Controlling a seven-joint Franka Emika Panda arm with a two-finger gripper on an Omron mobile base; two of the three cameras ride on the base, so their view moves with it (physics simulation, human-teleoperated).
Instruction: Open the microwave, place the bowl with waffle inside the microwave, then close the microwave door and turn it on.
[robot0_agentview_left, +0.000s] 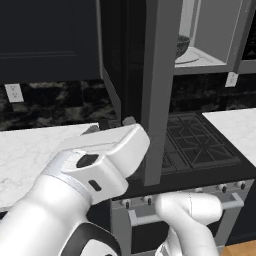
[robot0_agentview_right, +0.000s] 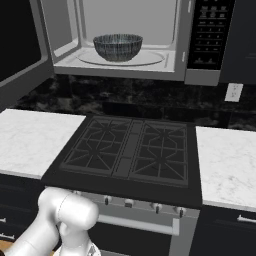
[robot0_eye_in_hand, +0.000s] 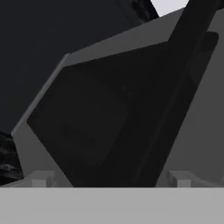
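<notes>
The microwave (robot0_agentview_right: 125, 70) hangs above the stove with its cavity exposed. The dark grey bowl (robot0_agentview_right: 118, 46) stands on the white turntable inside; it also shows in the left base view as the bowl (robot0_agentview_left: 182, 47). The waffle is hidden from view. The microwave door (robot0_agentview_left: 156, 100) is swung wide out to the left, its grey edge facing the camera. My gripper (robot0_agentview_left: 116, 122) is open, low on the door's outer side. In the hand view the door's dark glass (robot0_eye_in_hand: 87, 113) and black handle (robot0_eye_in_hand: 192, 57) loom close ahead of the spread fingertips (robot0_eye_in_hand: 39, 179).
A black gas stove (robot0_agentview_right: 132, 150) sits under the microwave, with white marble counters (robot0_agentview_right: 35, 135) either side. The microwave's control panel (robot0_agentview_right: 210, 35) is at its right. Dark cabinets (robot0_agentview_left: 50, 40) hang at left. A wall outlet (robot0_agentview_right: 233, 92) sits on the dark backsplash.
</notes>
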